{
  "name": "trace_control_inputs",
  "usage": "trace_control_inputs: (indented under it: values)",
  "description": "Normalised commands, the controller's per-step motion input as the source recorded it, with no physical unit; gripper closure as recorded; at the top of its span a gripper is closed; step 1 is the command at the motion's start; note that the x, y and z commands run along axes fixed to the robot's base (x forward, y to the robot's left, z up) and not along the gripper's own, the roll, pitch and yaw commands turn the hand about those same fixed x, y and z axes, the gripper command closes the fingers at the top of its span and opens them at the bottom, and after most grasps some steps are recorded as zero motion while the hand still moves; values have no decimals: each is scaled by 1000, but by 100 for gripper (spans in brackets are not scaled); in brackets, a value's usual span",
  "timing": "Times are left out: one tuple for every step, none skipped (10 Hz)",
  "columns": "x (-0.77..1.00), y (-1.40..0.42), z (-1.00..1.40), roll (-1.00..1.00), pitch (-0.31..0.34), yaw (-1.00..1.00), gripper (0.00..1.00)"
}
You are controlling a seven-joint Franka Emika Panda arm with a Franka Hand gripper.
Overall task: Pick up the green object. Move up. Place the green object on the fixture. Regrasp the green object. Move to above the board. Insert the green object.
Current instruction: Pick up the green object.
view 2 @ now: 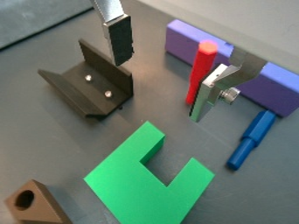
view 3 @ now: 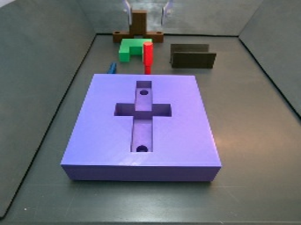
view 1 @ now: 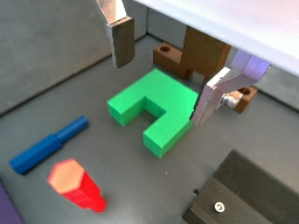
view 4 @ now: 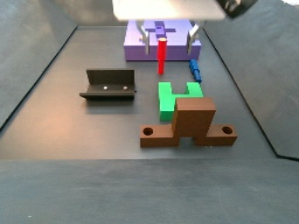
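The green object (view 1: 149, 108) lies flat on the dark floor with its notch showing, and it is seen in both wrist views (view 2: 145, 176) and both side views (view 3: 133, 47) (view 4: 177, 96). My gripper (view 1: 167, 74) hangs above it, open and empty, with its fingers apart; it also shows in the other wrist view (view 2: 166, 68). The fixture (view 2: 89, 83) (view 4: 108, 85) stands beside the green object. The board (view 3: 143, 123) is the big purple slab with a cross recess.
A brown cross-shaped stand (view 4: 188, 123) stands right next to the green object (view 1: 191, 54). A red peg (view 2: 201, 75) stands upright and a blue piece (view 2: 250, 140) lies between the green object and the board. Grey walls ring the floor.
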Motion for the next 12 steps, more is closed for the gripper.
trace_control_inputs:
  values:
    - [131,120,-1000,-43,0,0,0]
    - [74,171,-954,-96,0,0,0]
    - [23,100,-843,-71,0,0,0]
    - [54,14,-709,-19,0,0,0]
    - [9,0,-491,0,0,-80,0]
    - [14,0,-451,0,16,-37,0]
    - [34,0,-526,0,0,-6,0]
    - [126,9,-383,0,17,-40,0]
    - [157,43,-180,0,23,-57,0]
    - [11,26,-66,0,0,0,0]
    - [0,29,-60,0,0,0,0]
    - [0,0,-151,-1,0,-43,0]
